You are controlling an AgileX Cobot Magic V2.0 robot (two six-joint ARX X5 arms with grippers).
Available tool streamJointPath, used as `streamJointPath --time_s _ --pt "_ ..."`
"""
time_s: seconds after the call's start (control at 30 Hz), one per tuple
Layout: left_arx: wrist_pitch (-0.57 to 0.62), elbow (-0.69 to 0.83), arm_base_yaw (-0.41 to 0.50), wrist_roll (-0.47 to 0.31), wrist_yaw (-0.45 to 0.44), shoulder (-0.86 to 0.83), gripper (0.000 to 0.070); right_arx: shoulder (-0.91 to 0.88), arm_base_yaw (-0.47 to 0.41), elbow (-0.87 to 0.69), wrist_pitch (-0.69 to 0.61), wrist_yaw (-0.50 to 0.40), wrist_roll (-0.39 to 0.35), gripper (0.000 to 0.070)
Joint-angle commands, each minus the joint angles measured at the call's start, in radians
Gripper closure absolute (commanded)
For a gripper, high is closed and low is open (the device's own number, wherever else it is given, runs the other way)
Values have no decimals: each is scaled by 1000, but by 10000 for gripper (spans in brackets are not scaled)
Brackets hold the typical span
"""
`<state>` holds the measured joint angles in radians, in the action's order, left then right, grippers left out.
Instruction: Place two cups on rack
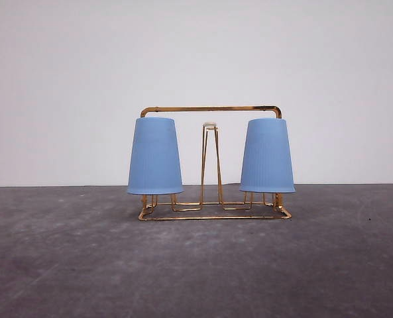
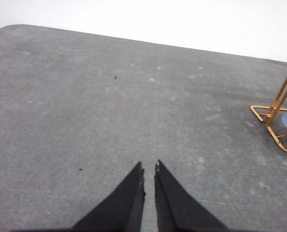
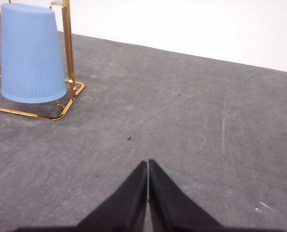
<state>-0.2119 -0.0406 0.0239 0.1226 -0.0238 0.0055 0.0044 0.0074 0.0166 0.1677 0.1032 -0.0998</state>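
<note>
Seen from the front, the gold wire rack (image 1: 213,199) stands at the centre of the grey desk (image 1: 196,265), its arched frame spanning the top. Two light-blue ribbed cups sit upside down on it: the left cup (image 1: 155,156) at 9 o'clock from the bare middle prong (image 1: 210,159), the right cup (image 1: 267,156) at 3 o'clock from it. Both rims hang just above the flat wire base.

In the left wrist view, the left gripper (image 2: 149,169) has its jaws nearly together with a thin slit between the tips, holding nothing, over bare desk; a corner of the rack lies well apart. In the right wrist view, the right gripper (image 3: 147,163) has its jaws pressed together, empty, well apart from the right cup.
</note>
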Motion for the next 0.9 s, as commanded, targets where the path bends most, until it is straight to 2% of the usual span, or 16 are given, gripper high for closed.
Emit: streamJointPath --time_s 0.0,0.33,0.57,0.87 --pt "0 14 0 -1 2 -1 678 -1 2 -5 -12 0 12 700" --pt "0 14 0 -1 2 -1 678 -1 3 -5 4 -20 12 700" --pt "0 14 0 -1 2 -1 678 -1 3 -5 5 -140 11 700" --pt "0 14 0 -1 2 -1 678 -1 3 -4 -12 -137 11 700"
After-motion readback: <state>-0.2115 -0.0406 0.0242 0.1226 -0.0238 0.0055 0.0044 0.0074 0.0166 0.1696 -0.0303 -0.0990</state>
